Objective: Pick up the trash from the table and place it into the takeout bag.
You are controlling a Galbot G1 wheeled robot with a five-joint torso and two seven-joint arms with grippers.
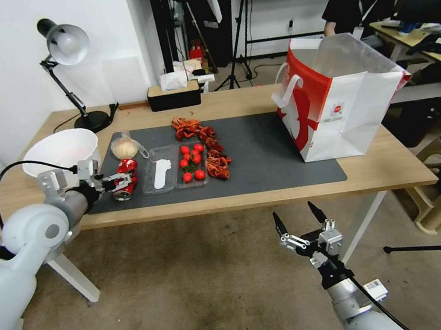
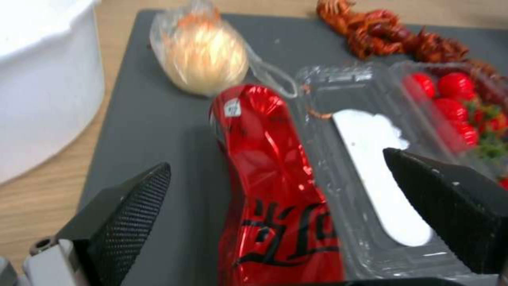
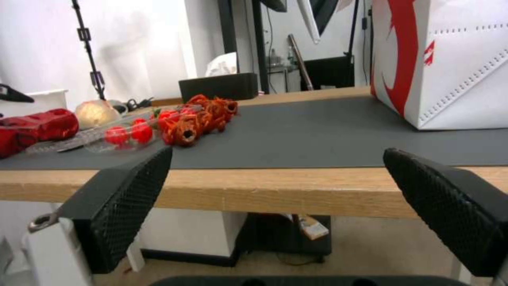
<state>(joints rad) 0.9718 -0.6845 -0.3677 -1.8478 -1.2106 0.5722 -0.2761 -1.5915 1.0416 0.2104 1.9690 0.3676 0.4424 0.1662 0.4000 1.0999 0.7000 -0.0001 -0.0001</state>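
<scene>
Reaching in from the lower left of the head frame, left gripper [image 1: 117,182] sits at the crushed red can [image 1: 125,179] on the dark grey mat [image 1: 263,165], left-centre of frame. Left wrist frame: fingers [image 2: 124,214] spread wide, one on each side of the can [image 2: 275,190], not closed on it; can lies flat on the mat, nothing held.

Clear bag with beige lump [image 1: 124,147] just behind the can, touching or nearly so. Clear plastic clamshell tray [image 1: 175,168] just right of the can, white piece in one half, cherry tomatoes [image 1: 191,160] in the other. Red crayfish shells [image 1: 205,145] run along the tray's far and right side. White bowl [image 1: 60,150] at left edge of the table [image 1: 382,174], off the mat.

Takeout bag [image 1: 338,99] upright on the right end of the mat, upper right of frame, mouth open, well apart from the trash.

Right gripper [image 1: 301,221] low at bottom centre-right, below the table's front edge, over the floor, fingers wide apart, empty. Right wrist frame looks across the table edge [image 3: 275,190] to the bag [image 3: 450,71].

Desk lamp [image 1: 67,71] and black tissue box [image 1: 173,93] at the table's far side.
</scene>
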